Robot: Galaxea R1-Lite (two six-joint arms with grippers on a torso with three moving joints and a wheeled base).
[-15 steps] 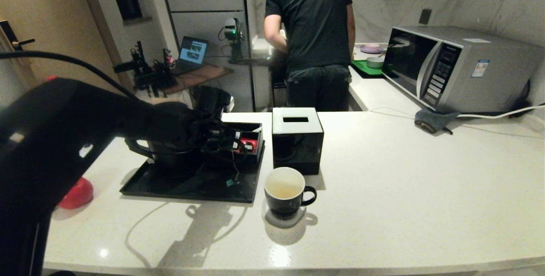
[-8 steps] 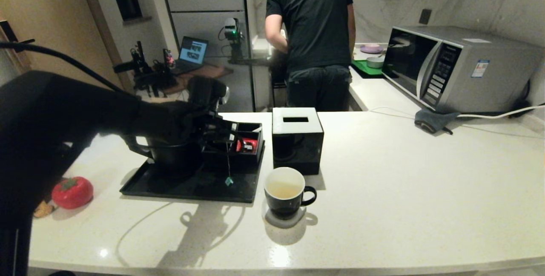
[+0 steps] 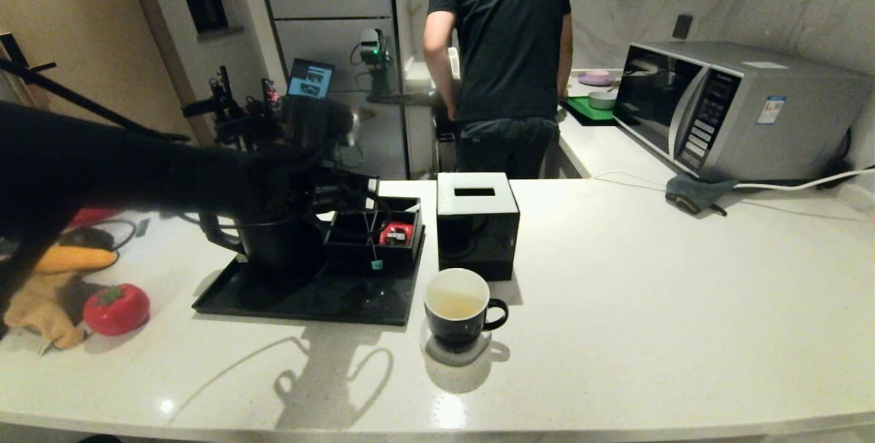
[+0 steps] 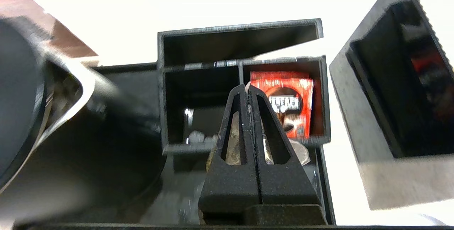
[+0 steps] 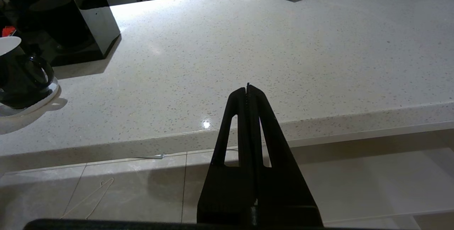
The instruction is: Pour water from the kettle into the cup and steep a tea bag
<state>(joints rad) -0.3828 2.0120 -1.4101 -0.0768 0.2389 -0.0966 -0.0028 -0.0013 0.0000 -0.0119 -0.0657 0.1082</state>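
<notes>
Left gripper [image 4: 247, 91]: above the compartment box on the tray, jaws pressed together on the tea bag; the grey pouch shows behind the fingers in the left wrist view.
Tea bag [image 4: 299, 153]: lifted clear of the box, its string hanging down to a small teal tag [image 3: 376, 264] that dangles in front of the box.
Compartment box [image 3: 355, 234]: black, on the tray at 3 o'clock of the kettle; a red packet [image 3: 396, 233] lies in one of its cells.
Kettle [image 3: 277, 245]: upright on the tray, handle toward 9 o'clock, partly hidden by the left arm.
Tray [image 3: 307, 303]: black, flat on the counter [image 3: 615, 306], at 10 o'clock of the cup.
Cup [image 3: 456, 307]: upright on a pale coaster, just off the tray's near right corner, handle toward 3 o'clock; pale yellowish water [image 3: 454, 306] lies shallow in it.
Black cube box [image 3: 476, 224]: white slotted top, at 12 o'clock of the cup, close behind it.
Right gripper [image 5: 248, 88]: parked off the counter's front edge, jaws closed, nothing between them.
Surroundings: microwave [image 3: 731, 108] at 2 o'clock of the cup; a person [image 3: 502, 53] stands beyond the counter, back turned; a red tomato-like object [image 3: 117, 309] at 9 o'clock of the tray.
</notes>
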